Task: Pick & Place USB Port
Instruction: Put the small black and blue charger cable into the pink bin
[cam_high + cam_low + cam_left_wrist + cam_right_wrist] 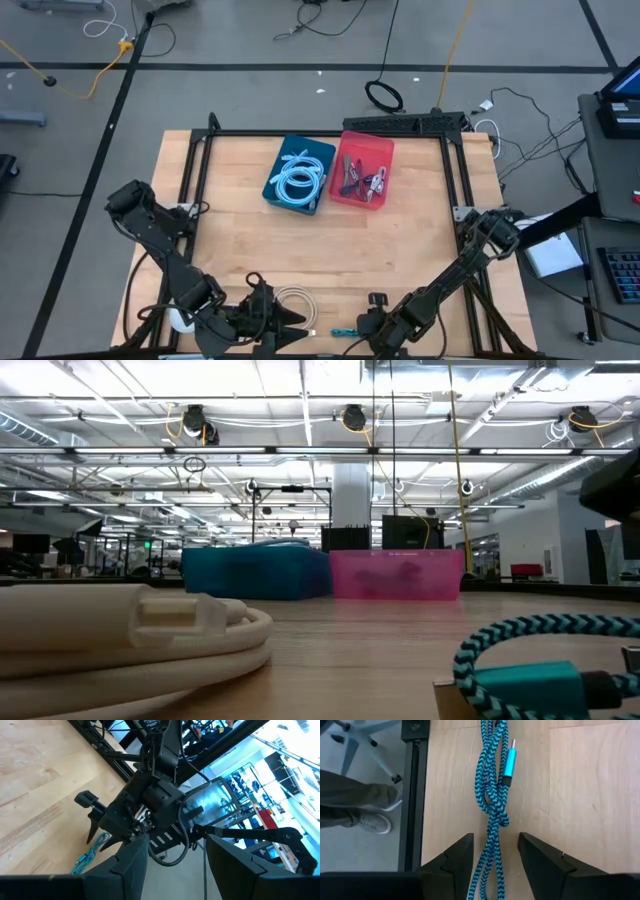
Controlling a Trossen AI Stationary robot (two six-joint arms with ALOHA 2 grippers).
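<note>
Directly under right end effector [492, 862]: teal cable [492, 790]

Your teal braided USB cable [492, 795] lies loosely twisted on the tabletop [580, 795] near the front edge, its metallic blue plug [508, 766] flat beside the strands; a coiled white cable [297, 303] rests nearby.

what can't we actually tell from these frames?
- High view: the teal braided cable by the right gripper is too small to show its plug type.
- Right wrist view: the cable's lower end is cut off by the frame edge; jaws open, straddling it.
- Low view: the white cable is cropped by the edge.
- Pink bin: contents tangled, uncountable.
</note>
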